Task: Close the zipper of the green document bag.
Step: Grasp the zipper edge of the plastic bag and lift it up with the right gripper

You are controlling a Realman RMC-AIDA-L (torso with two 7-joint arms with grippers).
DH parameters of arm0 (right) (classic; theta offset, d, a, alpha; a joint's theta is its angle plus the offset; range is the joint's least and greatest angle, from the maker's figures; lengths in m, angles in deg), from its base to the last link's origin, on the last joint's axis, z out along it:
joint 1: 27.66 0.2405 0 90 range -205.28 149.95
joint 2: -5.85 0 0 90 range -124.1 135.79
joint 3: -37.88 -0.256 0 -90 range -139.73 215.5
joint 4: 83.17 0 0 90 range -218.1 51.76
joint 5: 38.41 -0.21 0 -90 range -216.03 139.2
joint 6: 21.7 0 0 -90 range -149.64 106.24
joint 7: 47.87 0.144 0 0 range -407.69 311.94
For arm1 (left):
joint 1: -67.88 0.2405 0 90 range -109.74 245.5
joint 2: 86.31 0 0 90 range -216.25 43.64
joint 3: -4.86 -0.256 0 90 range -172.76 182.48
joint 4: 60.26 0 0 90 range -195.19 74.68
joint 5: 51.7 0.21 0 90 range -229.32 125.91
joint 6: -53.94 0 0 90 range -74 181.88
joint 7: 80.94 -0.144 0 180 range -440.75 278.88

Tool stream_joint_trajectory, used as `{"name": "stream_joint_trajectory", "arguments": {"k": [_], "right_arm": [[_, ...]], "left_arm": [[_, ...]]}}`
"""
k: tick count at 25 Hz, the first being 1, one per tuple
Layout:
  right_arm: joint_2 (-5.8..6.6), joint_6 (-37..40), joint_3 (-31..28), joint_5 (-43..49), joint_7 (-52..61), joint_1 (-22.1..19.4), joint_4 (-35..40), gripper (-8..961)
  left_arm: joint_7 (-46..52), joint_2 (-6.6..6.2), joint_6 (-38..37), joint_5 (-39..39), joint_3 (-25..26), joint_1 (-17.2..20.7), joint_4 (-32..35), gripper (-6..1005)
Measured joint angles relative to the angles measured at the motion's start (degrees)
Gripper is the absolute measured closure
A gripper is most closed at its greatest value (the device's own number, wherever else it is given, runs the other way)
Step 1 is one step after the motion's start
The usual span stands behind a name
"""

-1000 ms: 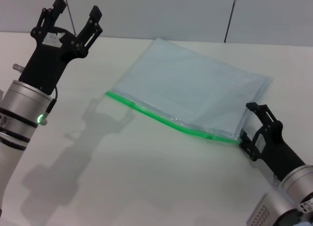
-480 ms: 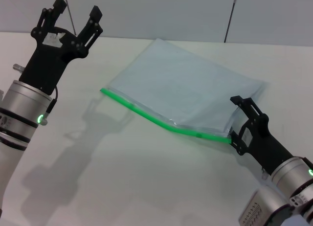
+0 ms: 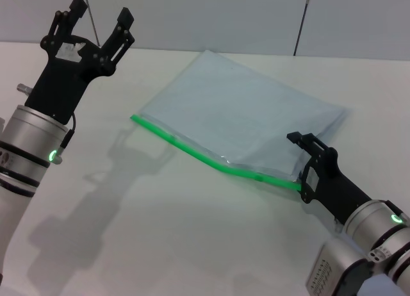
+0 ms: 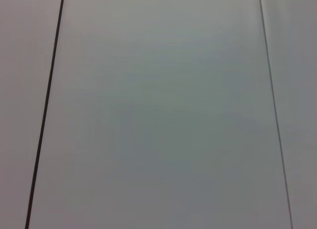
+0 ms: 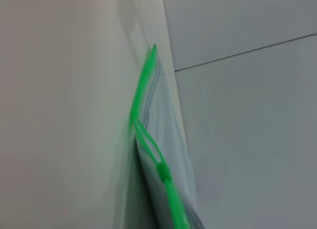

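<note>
Head view, lower right: right gripper (image 3: pixel 301 160) at the near right corner of the green document bag (image 3: pixel 246 120), black fingers (image 3: pixel 306 140) set at the right end of the zipper (image 3: pixel 211 157). They do not clamp the strip yet; the gripper is still wide open and starting to close.

Right wrist view: zipper (image 5: pixel 148 140) runs away up the frame. Near the slider (image 5: pixel 163 170) the two green tracks are joined; beyond it they split into a narrow loop, then meet at the far tip. Bag edge (image 5: pixel 171 140) lifted off the surface there.

Head view, centre: bag lies flat on the white table (image 3: pixel 160 232), green edge facing the near side, running from centre left down to lower right.

Upper left: left gripper (image 3: pixel 99 17) raised well clear of the bag, fingers spread wide, holding nothing. Its shadow falls on the table left of the bag.

Far: pale wall panels (image 3: pixel 224 17) with dark seams. Left wrist view shows only wall panel (image 4: pixel 158 110).
</note>
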Motion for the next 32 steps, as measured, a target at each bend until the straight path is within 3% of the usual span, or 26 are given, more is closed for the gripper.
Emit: {"name": "stream_joint_trajectory", "arguments": {"k": [6,17,24,32], "right_arm": [[-0.05,-0.67,0.0,-0.01,-0.03,0.41,0.15,270],[-0.08,-0.68,0.0,-0.08,-0.06,1.4,0.27,763],[-0.08,-0.68,0.0,0.03,-0.06,1.68,0.05,904],[0.09,-0.67,0.0,0.05,-0.06,2.38,-0.69,904]], "left_arm": [[-0.05,0.0,0.0,0.0,0.0,0.0,0.0,141],[-0.07,0.0,0.0,0.0,0.0,0.0,0.0,142],[-0.08,0.0,0.0,0.0,-0.06,-0.05,0.06,143],[-1.02,0.0,1.89,0.48,-0.61,-0.86,0.16,144]]}}
